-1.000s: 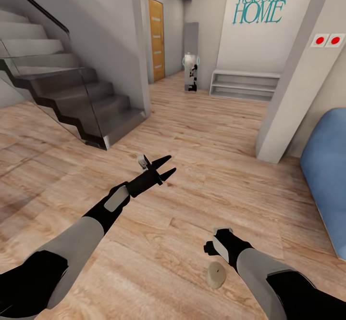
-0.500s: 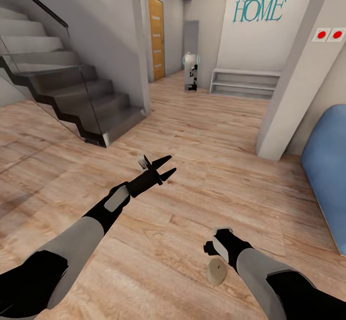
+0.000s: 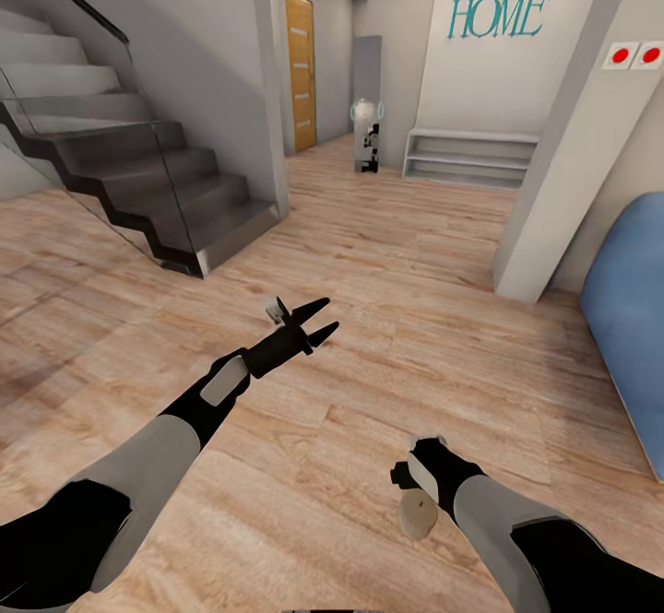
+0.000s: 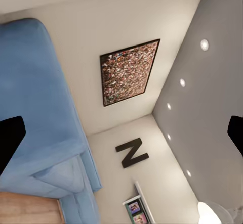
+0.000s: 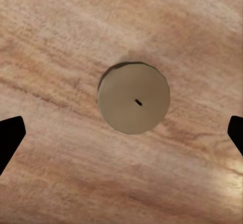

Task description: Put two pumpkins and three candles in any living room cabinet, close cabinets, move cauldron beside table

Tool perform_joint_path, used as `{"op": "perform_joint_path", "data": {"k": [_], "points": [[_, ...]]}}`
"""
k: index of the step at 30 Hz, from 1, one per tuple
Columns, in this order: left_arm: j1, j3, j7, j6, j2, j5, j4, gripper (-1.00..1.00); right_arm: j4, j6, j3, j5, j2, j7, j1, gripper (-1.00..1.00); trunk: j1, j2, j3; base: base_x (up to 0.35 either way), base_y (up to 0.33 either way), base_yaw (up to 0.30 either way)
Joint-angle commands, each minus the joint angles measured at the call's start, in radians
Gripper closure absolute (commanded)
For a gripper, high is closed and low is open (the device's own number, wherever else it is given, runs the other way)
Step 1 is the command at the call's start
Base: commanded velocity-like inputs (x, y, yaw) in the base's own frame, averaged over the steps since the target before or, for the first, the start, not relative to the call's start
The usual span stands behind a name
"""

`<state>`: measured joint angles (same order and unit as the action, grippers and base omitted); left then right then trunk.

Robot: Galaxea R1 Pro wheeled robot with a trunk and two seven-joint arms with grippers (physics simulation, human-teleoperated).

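The left hand (image 3: 318, 323) reaches forward over bare wood floor (image 3: 397, 272), fingers spread and empty, a staircase (image 3: 138, 180) well beyond it. The right hand (image 5: 121, 133), fingers also spread wide, points straight down at a candle (image 5: 134, 98) standing on the floor directly beneath, seemingly lined up for a grasp. Open floor surrounds the candle; a blue sofa (image 3: 627, 327) lies farther right.

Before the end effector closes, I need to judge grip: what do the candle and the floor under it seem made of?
The candle looks like matte wax: a smooth grey-beige disc without shine, with a tiny dark wick at its centre. The floor looks like light wood planking or laminate, judging by its streaked grain and plank seams. The right end effector is open above the candle.
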<state>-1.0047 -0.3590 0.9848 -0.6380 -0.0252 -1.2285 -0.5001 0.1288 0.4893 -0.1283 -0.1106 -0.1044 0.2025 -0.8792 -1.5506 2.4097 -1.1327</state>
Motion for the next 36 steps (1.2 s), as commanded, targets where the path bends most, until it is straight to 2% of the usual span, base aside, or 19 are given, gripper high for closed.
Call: {"op": "perform_joint_path", "data": {"k": [1,13,32,36], "points": [[0.0,0.0,0.0,0.0,0.0,0.0,0.0,-1.0,0.0,0.0,0.0,0.0,0.0,0.0,0.0,-1.0,-0.004,0.007,-0.003,0.0,0.0,0.0],[0.0,0.0,0.0,0.0,-0.001,0.0,0.0,-1.0,0.0,0.0,0.001,0.0,0.0,0.0,0.0,-1.0,-0.049,0.09,-0.041,0.0,0.0,0.0],[0.0,0.0,0.0,0.0,-0.001,0.0,0.0,-1.0,0.002,-0.033,0.003,0.0,0.012,0.012,0.0,-1.0,-0.058,0.095,-0.114,0.0,0.0,0.0],[0.0,0.0,0.0,0.005,0.001,0.0,0.0,-1.0,0.002,-0.034,0.003,0.0,0.011,0.012,0.0,-1.0,-0.058,0.095,-0.114,0.0,0.0,0.0]]}}
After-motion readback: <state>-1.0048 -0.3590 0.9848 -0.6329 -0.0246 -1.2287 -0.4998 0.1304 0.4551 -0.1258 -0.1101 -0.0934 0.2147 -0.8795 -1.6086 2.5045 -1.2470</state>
